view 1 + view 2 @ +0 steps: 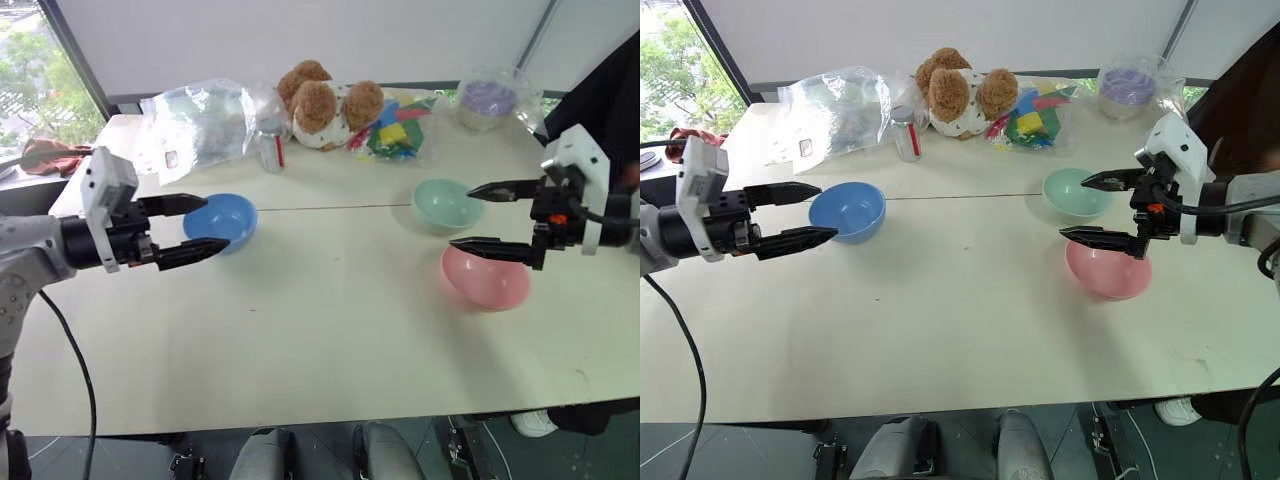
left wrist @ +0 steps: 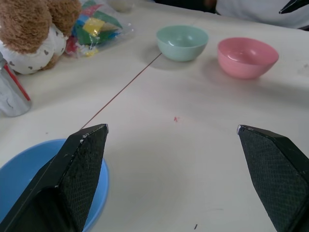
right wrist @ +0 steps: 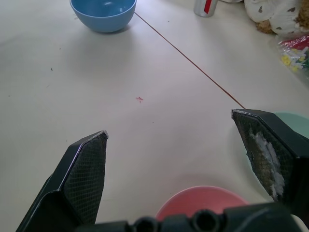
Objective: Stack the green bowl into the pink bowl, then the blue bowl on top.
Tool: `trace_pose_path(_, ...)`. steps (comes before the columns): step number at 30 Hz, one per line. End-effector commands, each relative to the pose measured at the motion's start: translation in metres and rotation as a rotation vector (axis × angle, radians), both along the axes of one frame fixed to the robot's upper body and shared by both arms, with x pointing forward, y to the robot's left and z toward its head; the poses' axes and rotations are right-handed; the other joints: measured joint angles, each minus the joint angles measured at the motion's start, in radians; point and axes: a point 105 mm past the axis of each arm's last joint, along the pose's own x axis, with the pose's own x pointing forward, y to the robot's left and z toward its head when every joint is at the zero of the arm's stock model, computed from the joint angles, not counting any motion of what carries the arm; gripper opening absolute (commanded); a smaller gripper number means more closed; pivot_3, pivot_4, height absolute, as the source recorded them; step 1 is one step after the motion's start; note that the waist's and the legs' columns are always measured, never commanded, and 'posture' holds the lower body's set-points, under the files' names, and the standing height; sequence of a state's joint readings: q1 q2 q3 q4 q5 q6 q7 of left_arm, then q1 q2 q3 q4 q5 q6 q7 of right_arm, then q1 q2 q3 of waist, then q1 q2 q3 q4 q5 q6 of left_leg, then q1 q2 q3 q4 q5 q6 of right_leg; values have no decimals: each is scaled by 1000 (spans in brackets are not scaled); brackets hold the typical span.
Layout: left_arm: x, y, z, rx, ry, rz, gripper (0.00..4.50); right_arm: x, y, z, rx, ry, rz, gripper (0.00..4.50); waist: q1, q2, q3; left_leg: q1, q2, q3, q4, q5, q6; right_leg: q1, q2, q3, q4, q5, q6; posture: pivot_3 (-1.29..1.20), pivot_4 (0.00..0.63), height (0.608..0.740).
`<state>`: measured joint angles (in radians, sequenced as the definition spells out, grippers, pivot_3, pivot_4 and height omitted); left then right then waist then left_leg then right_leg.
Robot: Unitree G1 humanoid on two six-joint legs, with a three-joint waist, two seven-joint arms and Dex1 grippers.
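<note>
I hold both arms level over the table (image 1: 330, 330), left tool (image 1: 215, 223) open by the blue bowl (image 1: 228, 217), right tool (image 1: 460, 217) open above the pink bowl (image 1: 490, 280).

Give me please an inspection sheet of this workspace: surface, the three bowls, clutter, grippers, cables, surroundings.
Surface: pale table with a thin seam line across it.
Job's things: green bowl, pink bowl and blue bowl all stand apart, none stacked; green and pink on the right, blue on the left.
Clutter: along the far edge, plush toy, small can, clear plastic bag, bagged coloured blocks, bagged lavender container.
Grippers: left gripper open by the blue bowl; right gripper open near green and pink bowls; both hold nothing.
Cables: black cable hanging under the left arm.
Surroundings: window at far left.
</note>
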<state>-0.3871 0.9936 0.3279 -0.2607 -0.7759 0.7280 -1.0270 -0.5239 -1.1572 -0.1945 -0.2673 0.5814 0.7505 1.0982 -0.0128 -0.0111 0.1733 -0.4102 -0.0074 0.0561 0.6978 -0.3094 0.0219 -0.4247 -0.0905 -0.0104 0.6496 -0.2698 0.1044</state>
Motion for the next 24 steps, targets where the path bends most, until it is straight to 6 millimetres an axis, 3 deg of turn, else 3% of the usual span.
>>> trace_pose_path(1,-4,1,11,4,-55,3,4432,-2,0,14,-15,-56,1,4500,0,0,0,0,0,0,0,0,0,0,0,0,0,0,0,0,150,740)
trace_pose_path(24,-5,-4,11,-19,-54,-25,4432,-1,-2,8,-27,-34,-16,4500,0,0,0,0,0,0,0,0,0,0,-1,0,0,0,0,0,150,740)
